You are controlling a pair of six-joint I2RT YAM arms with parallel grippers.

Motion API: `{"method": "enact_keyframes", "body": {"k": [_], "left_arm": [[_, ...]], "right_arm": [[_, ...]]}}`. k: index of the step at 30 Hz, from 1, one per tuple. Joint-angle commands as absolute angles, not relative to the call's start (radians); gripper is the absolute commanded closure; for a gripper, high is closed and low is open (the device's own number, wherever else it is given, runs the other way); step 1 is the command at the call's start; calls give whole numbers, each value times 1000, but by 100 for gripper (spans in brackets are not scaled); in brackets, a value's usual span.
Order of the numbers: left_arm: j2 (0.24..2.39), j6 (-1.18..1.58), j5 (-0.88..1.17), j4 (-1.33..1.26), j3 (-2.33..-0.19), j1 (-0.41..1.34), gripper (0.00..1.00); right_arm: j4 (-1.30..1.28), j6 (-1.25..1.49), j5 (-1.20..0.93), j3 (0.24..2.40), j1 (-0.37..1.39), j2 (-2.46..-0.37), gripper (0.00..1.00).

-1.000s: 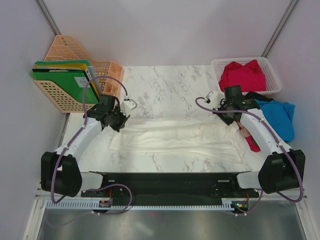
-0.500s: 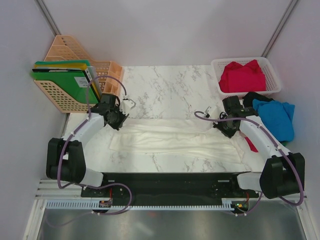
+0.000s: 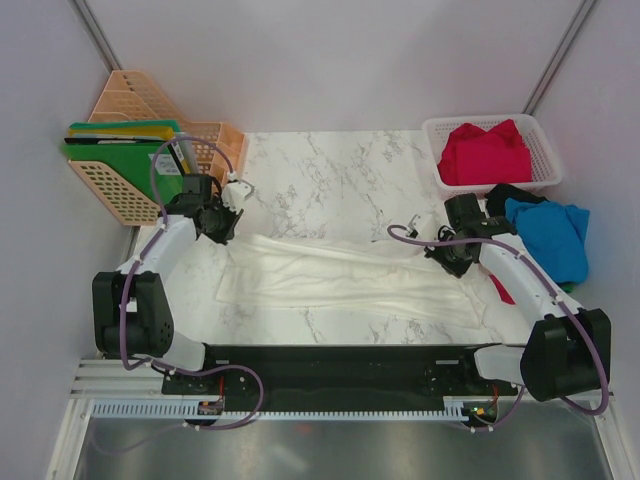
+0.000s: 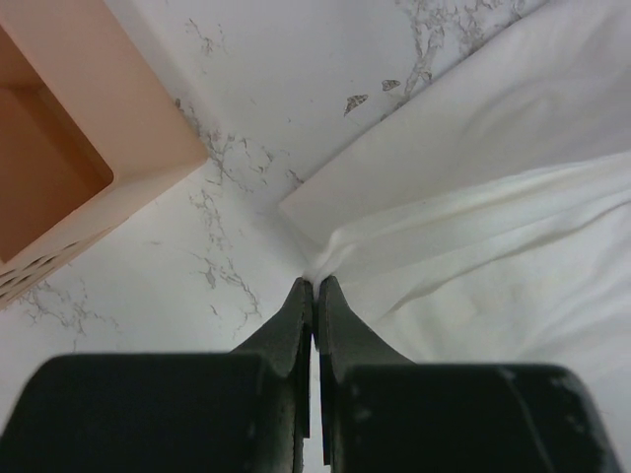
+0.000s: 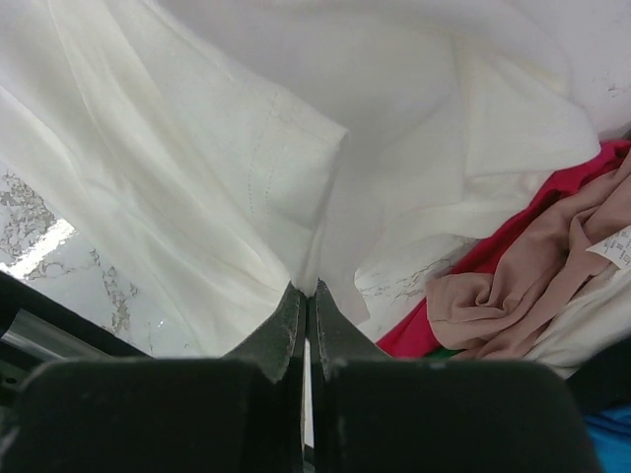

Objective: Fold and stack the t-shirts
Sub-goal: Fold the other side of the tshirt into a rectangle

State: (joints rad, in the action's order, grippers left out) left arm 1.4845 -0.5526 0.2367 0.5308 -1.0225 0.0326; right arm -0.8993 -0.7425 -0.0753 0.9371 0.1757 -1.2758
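Here we are with the white t-shirt (image 3: 340,280) stretched out as a long band across the marble table (image 3: 330,170), its long axis running side to side between the two arms, the right end sitting a touch nearer the bases than the left. The left gripper (image 4: 315,286) is pinched tight on the far-left corner, jaws fully together, creases fanning out from the tips, just beside the corner of the peach rack (image 4: 69,148). Over on the other side the right gripper (image 5: 307,289) is clamped just as tight on a raised fold at the right end, cloth draped down either side of the jaws. So only the left grip sits on the far long edge, the right one partway between the far and near edges, and the body of the shirt lies toward the bases from the left one. That looks like the whole story for the next move: to fold lengthwise, that far edge would likely need to travel toward the near edge, both ends together, or the band will skew. The waiting shirts are all on the right arm's side: the red shirt (image 3: 485,150) in the white basket (image 3: 545,150), the blue shirt (image 3: 555,235) beside it, and a beige shirt (image 5: 493,286) bunched against the white one's right end.
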Motion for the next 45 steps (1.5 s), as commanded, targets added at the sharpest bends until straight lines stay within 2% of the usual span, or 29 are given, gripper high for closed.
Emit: {"method": "enact_keyframes", "body": {"k": [1,9,15,16,17,18,19,20,22,23,31,37,45], "left_arm": [[1460,-595,245,525,-1063,15,98],[1434,-673,203,542,-967,11,98],[1453,-654,219,541,-979,9,98],[1454,-649,221,540,-983,9,98],[1459,-652,222,540,-986,9,98],[1460,-650,224,540,-991,11,98],[1460,-647,224,540,-991,9,98],[1462,-646,227,540,-991,9,98],[1459,-644,229,541,-985,9,98],[1459,-644,230,540,-982,11,98],[1430,-643,235,538,-960,9,98],[1420,-652,222,537,-959,9,98],[1405,-632,265,563,-937,11,98]], "right_arm": [[-933,-776,-57,913,175,-1261,100],[-1003,-816,-136,838,175,-1236,100],[-1048,-838,-155,784,178,-1226,100],[-1051,-842,-155,781,178,-1224,96],[-1049,-842,-152,781,178,-1223,75],[-1051,-842,-152,782,179,-1215,60],[-1052,-844,-161,787,178,-1207,50],[-1051,-845,-164,790,176,-1189,34],[-1051,-841,-169,802,176,-1169,25],[-1051,-839,-169,805,178,-1154,16],[-1019,-819,-86,827,160,-1095,13],[-1020,-790,-113,885,130,-1055,14],[-983,-808,-95,856,120,-1061,14]]}}
